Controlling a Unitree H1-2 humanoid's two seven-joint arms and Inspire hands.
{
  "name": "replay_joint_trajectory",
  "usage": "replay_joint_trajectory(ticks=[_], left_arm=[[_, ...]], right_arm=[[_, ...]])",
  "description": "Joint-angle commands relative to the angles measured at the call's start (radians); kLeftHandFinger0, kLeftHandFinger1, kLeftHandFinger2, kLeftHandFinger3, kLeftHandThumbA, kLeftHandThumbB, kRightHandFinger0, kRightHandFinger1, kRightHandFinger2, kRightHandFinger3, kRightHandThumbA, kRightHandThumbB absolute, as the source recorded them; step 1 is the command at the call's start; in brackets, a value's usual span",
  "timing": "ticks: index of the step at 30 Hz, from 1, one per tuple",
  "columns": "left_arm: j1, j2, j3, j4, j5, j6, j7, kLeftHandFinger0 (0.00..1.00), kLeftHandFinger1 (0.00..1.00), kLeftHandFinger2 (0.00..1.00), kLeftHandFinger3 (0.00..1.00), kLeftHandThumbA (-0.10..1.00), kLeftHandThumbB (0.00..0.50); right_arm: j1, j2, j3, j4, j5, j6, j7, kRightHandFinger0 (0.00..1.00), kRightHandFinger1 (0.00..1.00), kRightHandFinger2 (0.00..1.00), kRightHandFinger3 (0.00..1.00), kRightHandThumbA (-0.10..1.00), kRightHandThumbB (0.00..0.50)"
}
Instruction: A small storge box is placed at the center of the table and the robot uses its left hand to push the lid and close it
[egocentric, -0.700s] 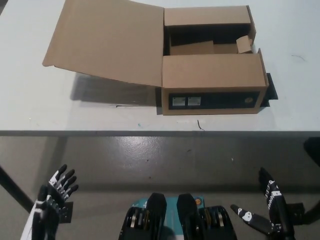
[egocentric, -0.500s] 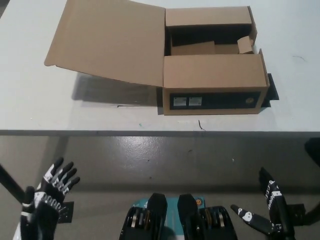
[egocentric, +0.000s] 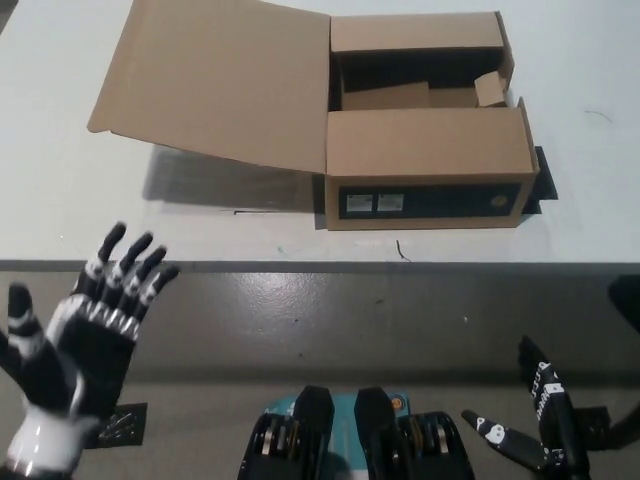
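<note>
Left fingers (egocentric: 130, 268): spread wide, holding nothing.
Left hand (egocentric: 85, 345): raised below the table (egocentric: 60, 190) edge.
Box (egocentric: 425, 150): up and right of those fingers, mid-table.
Lid (egocentric: 215, 85): open, directly beyond the fingertips.
Right hand (egocentric: 535, 425): low right, fingers apart.

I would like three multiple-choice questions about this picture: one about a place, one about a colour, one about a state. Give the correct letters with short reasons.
1. Where does the big flap lid of the brown cardboard storage box lie?
A. to the box's left in the picture
B. to its right
C. folded shut on top

2. What colour is the table top?
A. red
B. pale grey-white
C. dark green

3. How is the robot's left hand?
A. open, below the table's near edge
B. pressing on the lid
C. inside the box

Key: 1 A, the lid spreads leftward; 2 B, the surface is pale; 3 A, its fingers are spread, touching nothing. The black right hand rests at lower right.
</note>
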Motion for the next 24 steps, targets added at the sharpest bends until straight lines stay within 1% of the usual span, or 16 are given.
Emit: replay_joint_trajectory(ticks=[1,8,9,10,12,19,21,24], left_arm=[[-0.097,0.007,0.013,0.060,-0.173,0.108,-0.032,1.00,1.00,1.00,1.00,1.00,0.250],[-0.167,-0.011,0.030,0.176,-0.202,0.126,-0.050,1.00,1.00,1.00,1.00,1.00,0.268],[-0.177,-0.014,0.034,0.197,-0.212,0.128,-0.060,1.00,1.00,1.00,1.00,1.00,0.270],[-0.185,-0.016,0.036,0.214,-0.216,0.130,-0.064,1.00,1.00,1.00,1.00,1.00,0.284],[-0.193,-0.022,0.036,0.249,-0.212,0.131,-0.070,1.00,1.00,1.00,1.00,1.00,0.306],[-0.195,-0.038,0.038,0.307,-0.209,0.148,-0.081,1.00,1.00,1.00,1.00,1.00,0.296],[-0.196,-0.043,0.045,0.315,-0.209,0.153,-0.074,1.00,1.00,1.00,1.00,1.00,0.301],[-0.208,-0.044,0.058,0.334,-0.228,0.164,-0.087,1.00,1.00,1.00,1.00,1.00,0.305]], right_arm=[[-0.004,0.007,-0.017,-0.028,0.020,-0.083,-0.005,1.00,1.00,1.00,1.00,1.00,0.325],[-0.013,0.011,-0.022,-0.021,0.018,-0.083,-0.008,1.00,1.00,1.00,1.00,1.00,0.317],[-0.013,0.012,-0.024,-0.022,0.017,-0.083,-0.009,1.00,1.00,1.00,1.00,1.00,0.325],[-0.013,0.011,-0.021,-0.025,0.009,-0.083,-0.017,1.00,1.00,1.00,1.00,1.00,0.333],[-0.013,0.011,-0.022,-0.026,0.009,-0.083,-0.017,1.00,1.00,1.00,1.00,1.00,0.329],[-0.020,0.010,-0.029,-0.021,0.018,-0.083,-0.012,1.00,1.00,1.00,1.00,1.00,0.341],[-0.018,0.008,-0.027,-0.019,0.013,-0.083,-0.013,1.00,1.00,1.00,1.00,1.00,0.346],[-0.014,0.010,-0.029,-0.021,0.018,-0.083,-0.007,1.00,1.00,1.00,1.00,1.00,0.350]])
